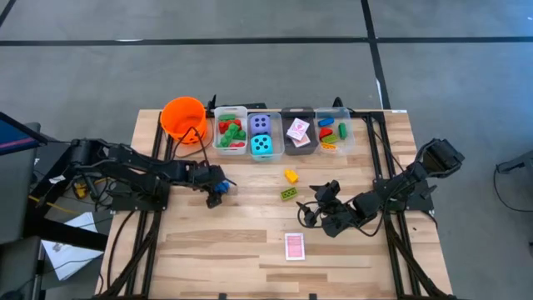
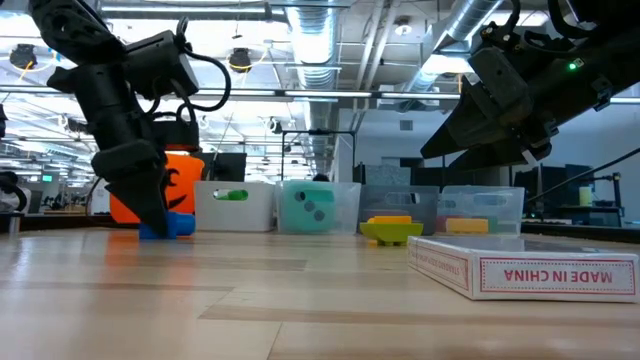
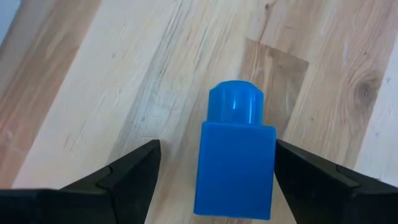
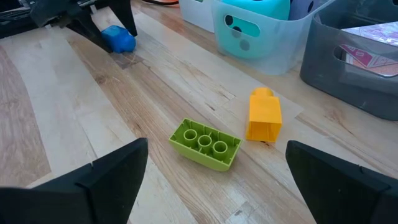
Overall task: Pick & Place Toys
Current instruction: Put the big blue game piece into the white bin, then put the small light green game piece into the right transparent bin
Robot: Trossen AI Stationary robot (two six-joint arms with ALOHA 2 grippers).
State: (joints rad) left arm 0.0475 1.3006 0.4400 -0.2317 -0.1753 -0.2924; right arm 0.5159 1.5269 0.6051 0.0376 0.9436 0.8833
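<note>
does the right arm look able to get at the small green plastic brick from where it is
Probably yes: the right tool is open, aimed at the small green plastic brick, with bare wooden table between; the yellow brick lies beside.

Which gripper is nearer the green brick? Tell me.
Right. The right gripper hangs open just beside the green brick; the left gripper is farther off, open around the blue brick.

Even, bright light fell from above, and the ceiling lamps (image 2: pixel 240 60) of the room glared white in the low view. The wooden worktop (image 1: pixel 250 242) was evenly lit, with only soft, short shadows under the arms. In the low view the card box (image 2: pixel 525 270) nearby was sharp while the room behind was hazy. The blue brick (image 3: pixel 235 168) carried a pale sheen on its stud.
</note>
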